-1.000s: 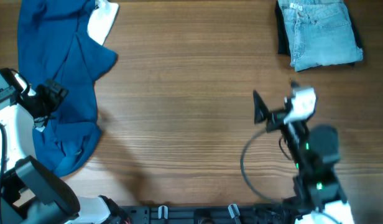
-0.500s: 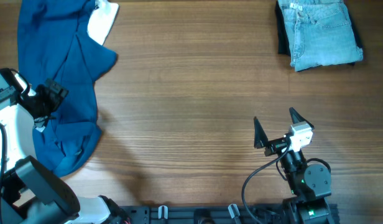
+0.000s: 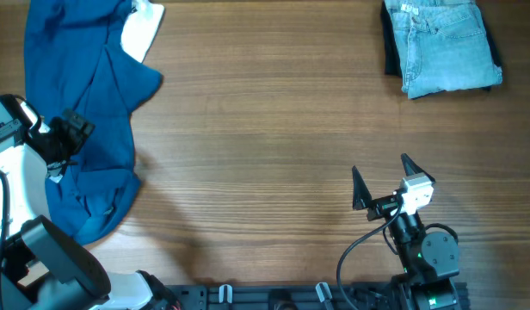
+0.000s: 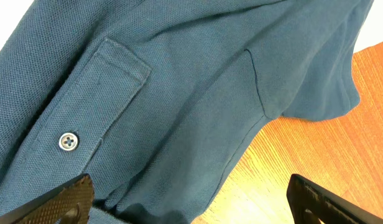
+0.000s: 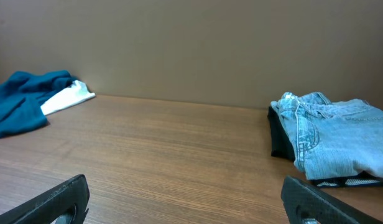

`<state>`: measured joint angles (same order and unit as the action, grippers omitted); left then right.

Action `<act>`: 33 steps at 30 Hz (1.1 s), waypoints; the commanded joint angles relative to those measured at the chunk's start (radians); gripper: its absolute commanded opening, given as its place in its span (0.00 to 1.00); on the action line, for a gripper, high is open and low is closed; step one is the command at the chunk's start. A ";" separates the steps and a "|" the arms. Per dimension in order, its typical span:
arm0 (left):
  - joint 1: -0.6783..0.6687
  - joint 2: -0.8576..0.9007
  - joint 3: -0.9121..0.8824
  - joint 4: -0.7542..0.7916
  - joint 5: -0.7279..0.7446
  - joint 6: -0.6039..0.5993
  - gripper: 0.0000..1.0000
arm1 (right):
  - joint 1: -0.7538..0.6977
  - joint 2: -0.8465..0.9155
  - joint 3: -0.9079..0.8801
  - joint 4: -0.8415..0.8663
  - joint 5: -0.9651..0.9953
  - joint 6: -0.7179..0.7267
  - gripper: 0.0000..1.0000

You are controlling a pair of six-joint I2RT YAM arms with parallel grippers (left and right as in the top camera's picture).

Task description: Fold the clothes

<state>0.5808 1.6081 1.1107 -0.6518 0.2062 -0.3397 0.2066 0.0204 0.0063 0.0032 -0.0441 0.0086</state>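
At the table's (image 3: 265, 129) far right corner, folded denim shorts (image 3: 446, 47) lie on a black garment (image 3: 391, 52). Right gripper (image 3: 380, 165), near the table's front edge, is spread and empty. Left gripper (image 4: 190, 183), at the table's left edge, is spread over a blue shirt (image 3: 84, 103).

The right hand (image 3: 381, 172) holds its two fingers spread wide over the brown bench (image 3: 265, 129). Far beyond it, a bit to its right, the blue shorts (image 3: 446, 47) lie folded on a black cloth (image 3: 391, 52). The left hand (image 3: 74, 127) is over the blue shirt (image 3: 93, 77). A white cloth (image 3: 143, 30) lies farther beyond it.
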 commanded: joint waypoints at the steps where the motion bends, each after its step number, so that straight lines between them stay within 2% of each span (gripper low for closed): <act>1: -0.001 -0.016 0.016 0.000 -0.002 -0.006 1.00 | -0.005 0.000 -0.001 0.000 0.010 -0.008 1.00; 13: -0.001 -0.020 0.015 -0.005 -0.020 -0.006 1.00 | -0.005 0.000 -0.001 0.000 0.010 -0.008 1.00; 17: -0.027 -0.097 0.015 -0.017 0.024 -0.013 1.00 | -0.005 0.000 -0.001 0.000 0.010 -0.008 1.00; 20: -0.124 -0.220 -0.038 0.124 0.025 0.045 1.00 | -0.005 0.000 -0.001 0.000 0.010 -0.008 1.00; 24: -0.314 -0.423 -0.201 0.345 0.024 0.290 1.00 | -0.005 0.000 -0.001 0.000 0.010 -0.008 1.00; 25: -0.345 -0.466 -0.244 0.378 0.021 0.314 1.00 | -0.005 0.000 -0.001 0.000 0.010 -0.008 1.00; 29: -0.373 -0.634 -0.436 0.507 0.021 0.293 1.00 | -0.005 0.000 -0.001 0.000 0.010 -0.008 1.00; 33: -0.373 -0.836 -0.716 0.752 0.021 0.272 1.00 | -0.005 0.000 -0.001 0.000 0.010 -0.008 0.99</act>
<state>0.2085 0.9020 0.5644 -0.0074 0.2295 -0.0826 0.2066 0.0223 0.0063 0.0002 -0.0441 0.0086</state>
